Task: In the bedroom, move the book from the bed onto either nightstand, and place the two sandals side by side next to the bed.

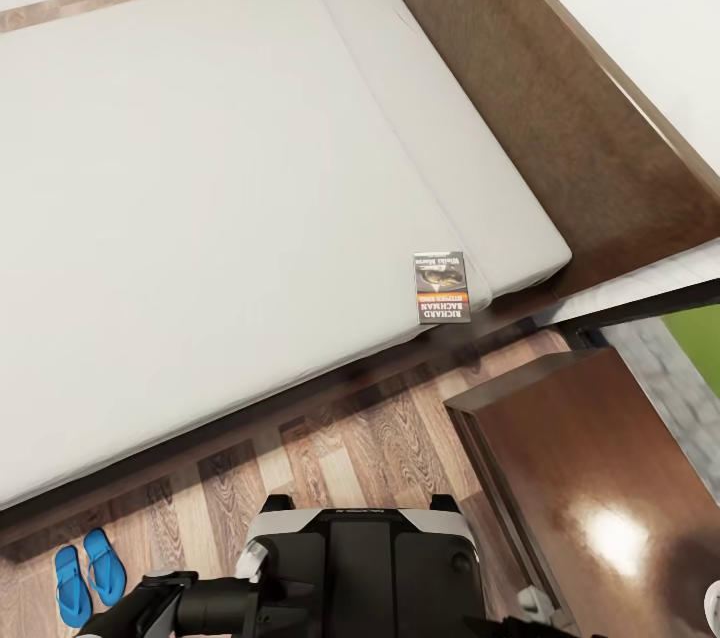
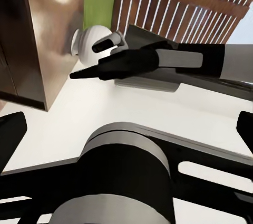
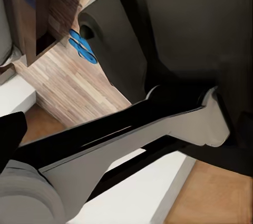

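I stand at the near side of the bed [image 1: 200, 168], close to its right-hand corner. The book [image 1: 442, 287] lies flat on the mattress at that near right corner, beside the long pillow [image 1: 440, 148] and just inside the edge. The nightstand [image 1: 600, 478] is at my right, near, a round white object on its glossy top. The two sandals [image 1: 88, 570] lie side by side on the plank floor [image 1: 350, 458] at my near left, just beside the bed frame; I judge that part done.

Both arms are tucked low against my trunk. My left wrist camera looks across at the other arm; whether either of my grippers is spread or pressed together, I cannot tell.

Step in hand, as I judge it: fetching the book. It is thin and flat, so I should reach with the right arm, spread wide, come down at its near edge where the mattress yields, pinch the cover edge, then carry it across to the nightstand.
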### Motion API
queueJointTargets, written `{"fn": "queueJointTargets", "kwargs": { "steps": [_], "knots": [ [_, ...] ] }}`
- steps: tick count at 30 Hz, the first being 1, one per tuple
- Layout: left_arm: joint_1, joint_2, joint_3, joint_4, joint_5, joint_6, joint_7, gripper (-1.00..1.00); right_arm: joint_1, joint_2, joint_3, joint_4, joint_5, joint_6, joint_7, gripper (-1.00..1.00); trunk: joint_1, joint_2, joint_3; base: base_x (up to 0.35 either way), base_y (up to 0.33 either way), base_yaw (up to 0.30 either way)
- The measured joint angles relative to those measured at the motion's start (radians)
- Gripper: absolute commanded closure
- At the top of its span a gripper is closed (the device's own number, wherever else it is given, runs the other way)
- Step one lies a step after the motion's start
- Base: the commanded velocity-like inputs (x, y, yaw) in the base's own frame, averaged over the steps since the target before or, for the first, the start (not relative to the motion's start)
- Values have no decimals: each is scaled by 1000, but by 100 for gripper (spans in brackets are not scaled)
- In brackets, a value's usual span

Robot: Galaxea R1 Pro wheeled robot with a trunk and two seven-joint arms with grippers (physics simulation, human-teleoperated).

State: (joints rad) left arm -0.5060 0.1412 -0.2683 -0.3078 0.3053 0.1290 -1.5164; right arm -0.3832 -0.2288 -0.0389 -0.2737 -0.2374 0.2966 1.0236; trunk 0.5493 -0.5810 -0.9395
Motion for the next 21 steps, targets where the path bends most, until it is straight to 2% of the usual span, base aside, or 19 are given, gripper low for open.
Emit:
{"fn": "queueJointTargets", "kwargs": {
  "steps": [5,10,12,14,17,18,20,21],
  "knots": [
    [0,-5,0,0,0,0,0,-100,0,-10,-8,-19,-9,9,-15,-100,0,0,0,0,0,0],
    [0,-10,0,0,0,0,0,-100,0,-64,-14,-121,-10,22,-15,-100,0,0,0,0,0,0],
    [0,-10,0,0,0,0,0,-100,0,-76,-15,-149,-10,30,-15,-100,0,0,0,0,0,0],
    [0,-11,0,0,0,0,0,-100,0,-85,-16,-189,-11,60,-15,-100,0,0,0,0,0,0],
    [0,-12,0,0,0,0,0,-100,0,-93,-19,-295,-12,178,-14,-100,0,0,0,0,0,0],
    [0,-12,0,0,0,0,0,-100,-1,-94,-28,-354,-14,225,-14,-100,0,0,0,0,0,0],
    [0,-12,0,0,0,0,0,-100,0,-94,-48,-419,-14,273,-14,-100,0,0,0,0,0,0],
    [0,-12,0,0,0,0,0,-100,0,-94,-69,-459,-15,305,-14,-100,0,0,0,0,0,0]
  ]
}}
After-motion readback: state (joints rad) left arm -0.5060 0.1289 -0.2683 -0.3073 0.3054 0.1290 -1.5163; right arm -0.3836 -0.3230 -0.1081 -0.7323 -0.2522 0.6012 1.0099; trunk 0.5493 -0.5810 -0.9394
